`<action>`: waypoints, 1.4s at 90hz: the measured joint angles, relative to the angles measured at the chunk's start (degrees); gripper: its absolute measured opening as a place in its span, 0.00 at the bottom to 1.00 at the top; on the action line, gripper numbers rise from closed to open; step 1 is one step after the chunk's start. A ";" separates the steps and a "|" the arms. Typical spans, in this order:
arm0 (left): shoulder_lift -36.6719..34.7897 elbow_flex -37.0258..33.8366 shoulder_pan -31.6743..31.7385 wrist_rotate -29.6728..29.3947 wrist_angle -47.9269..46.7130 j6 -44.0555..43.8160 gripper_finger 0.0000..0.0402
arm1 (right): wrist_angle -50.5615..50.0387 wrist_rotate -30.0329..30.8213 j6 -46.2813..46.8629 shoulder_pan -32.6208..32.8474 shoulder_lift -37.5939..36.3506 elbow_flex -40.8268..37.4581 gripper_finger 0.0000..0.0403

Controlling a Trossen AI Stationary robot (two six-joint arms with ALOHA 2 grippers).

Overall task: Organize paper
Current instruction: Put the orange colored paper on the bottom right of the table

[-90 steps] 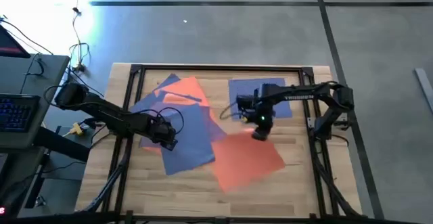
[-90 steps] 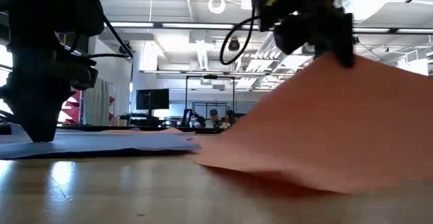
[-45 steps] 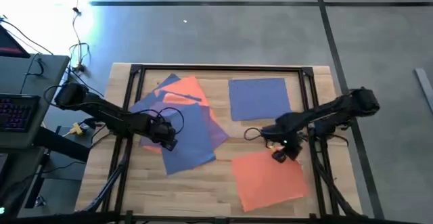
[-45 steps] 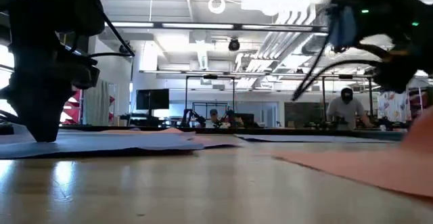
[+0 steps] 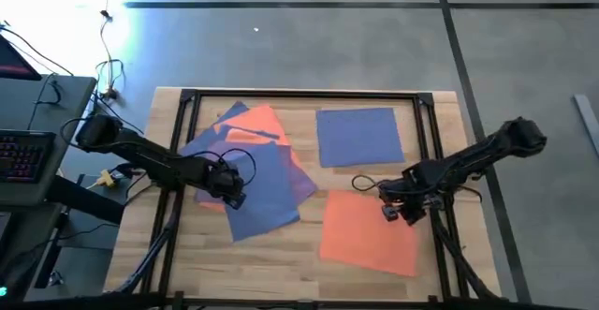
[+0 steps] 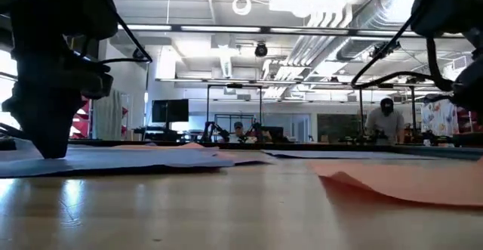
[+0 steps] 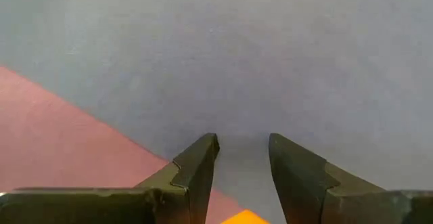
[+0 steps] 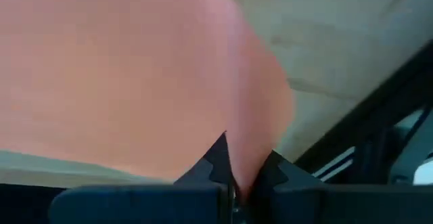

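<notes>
A pile of paper lies on the table's left half. Its top blue sheet (image 5: 253, 184) overlaps an orange sheet (image 5: 257, 127) and a purplish one (image 5: 307, 184). My left gripper (image 5: 234, 198) stands on the blue sheet (image 7: 270, 61), its fingers a little apart. A single blue sheet (image 5: 358, 135) lies flat at the far right. Nearer, another orange sheet (image 5: 370, 237) lies on the wood, with my right gripper (image 5: 395, 212) shut on its far right corner. My left gripper sets both fingertips (image 7: 206, 146) on the blue sheet's surface (image 7: 243, 126) from above, pointing down, with nothing between them. The sheet lies flat under them. My right gripper pinches the orange sheet's far right corner (image 8: 254, 143) between its two fingers. The paper rises in a small hump at the fingers while the rest (image 6: 407, 183) lies on the table.
A dark metal frame (image 5: 299, 95) runs around the table's far and side edges. Bare wood (image 6: 189, 205) lies between the pile and the orange sheet and along the near edge. A desk with a keyboard (image 5: 23, 155) stands left of the table.
My right gripper has carried the orange sheet from the table's middle toward the right and near edges and has come down. The sheet, which hung tilted from the gripper, now lies nearly flat on the wood at the near right.
</notes>
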 joint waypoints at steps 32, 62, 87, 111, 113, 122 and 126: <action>0.00 0.00 0.00 0.04 0.15 0.22 0.30 | 2.92 0.03 -4.96 1.00 0.17 -3.23 0.00; -0.02 0.02 0.00 0.26 0.13 0.89 0.30 | 3.20 3.05 -8.53 1.00 0.17 -3.32 0.00; -0.02 0.04 0.00 0.71 0.09 0.87 0.30 | 2.55 4.31 -6.11 0.98 0.17 -3.32 0.00; -0.02 0.07 0.00 1.49 0.22 0.77 0.30 | 2.51 4.13 -6.04 0.98 0.17 -3.32 0.14; -0.02 0.07 0.00 1.49 0.22 0.78 0.30 | 2.43 4.13 -6.12 0.98 0.17 -3.32 0.17; -0.02 0.07 0.00 1.49 0.21 0.75 0.30 | 1.21 4.11 -6.39 0.98 0.17 -3.29 0.30; -0.02 0.07 0.00 1.55 0.20 0.73 0.30 | 0.27 4.13 -6.47 0.98 0.17 -3.01 0.36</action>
